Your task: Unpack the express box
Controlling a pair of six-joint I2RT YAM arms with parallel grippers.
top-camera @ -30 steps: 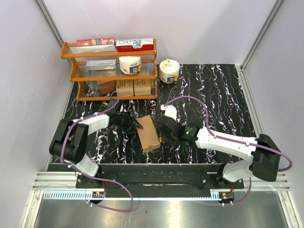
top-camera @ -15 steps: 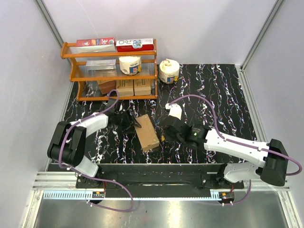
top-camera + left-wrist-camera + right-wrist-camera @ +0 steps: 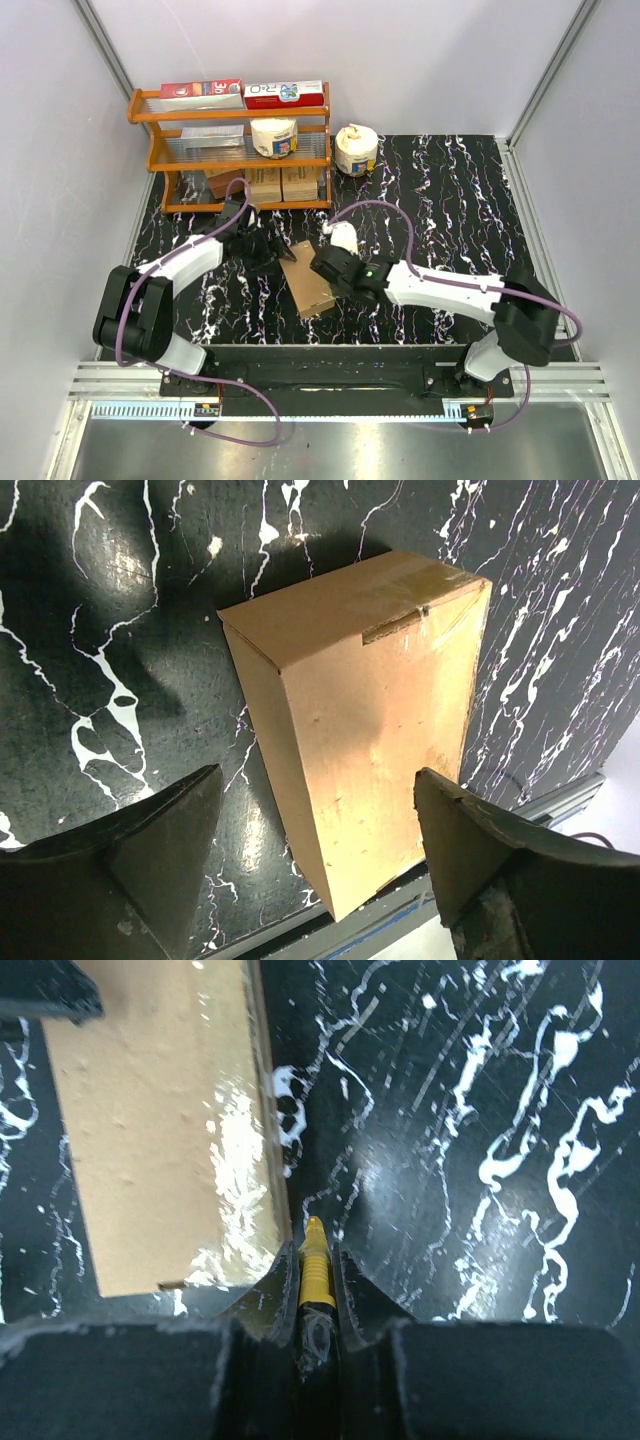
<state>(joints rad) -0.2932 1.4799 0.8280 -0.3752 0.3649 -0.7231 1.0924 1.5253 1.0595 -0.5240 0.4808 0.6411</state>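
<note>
1. Swung inward since the earlier frame, the right arm is now set beside the express box (image 3: 308, 280), which lies flat on the desk (image 3: 450, 200), centre-left.
2. Its long axis runs far-to-near, skewed slightly rightward. It is judged light, stiff and dentable, best held across its narrow width.
3. Left pincer (image 3: 268, 250) is spread wide; right pincer (image 3: 314, 1250) is clamped on a yellow tool (image 3: 315, 1278).

Right end effector (image 3: 312, 1258) at bottom centre, fingers (image 3: 278, 1295) clamped on a slim yellow tool (image 3: 316, 1278). Its tip points up-frame, just beside the right edge of the express box (image 3: 150, 1130) in the upper left; contact unclear. Glossy patch along that edge. Black white-veined tabletop (image 3: 450, 1110) fills the right.
</note>
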